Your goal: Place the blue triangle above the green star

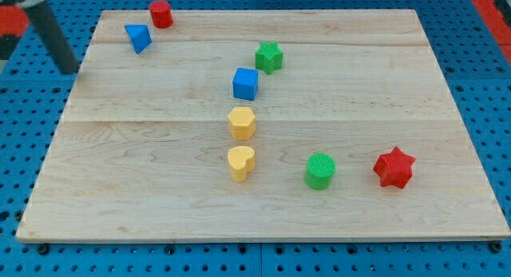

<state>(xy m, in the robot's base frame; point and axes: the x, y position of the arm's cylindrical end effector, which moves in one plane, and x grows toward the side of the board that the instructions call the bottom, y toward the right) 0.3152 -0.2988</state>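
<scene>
The blue triangle (138,37) lies near the board's top left corner, just below and left of a red cylinder (161,13). The green star (269,57) sits right of it, near the top middle of the board. My rod comes down at the view's far left and my tip (70,70) rests just off the board's left edge, below and left of the blue triangle, apart from it. No block touches my tip.
A blue cube (245,83) sits just below and left of the green star. Below it are a yellow hexagon (242,122) and a yellow heart (240,162). A green cylinder (320,171) and a red star (394,168) lie at the lower right. The wooden board (399,85) rests on a blue pegboard.
</scene>
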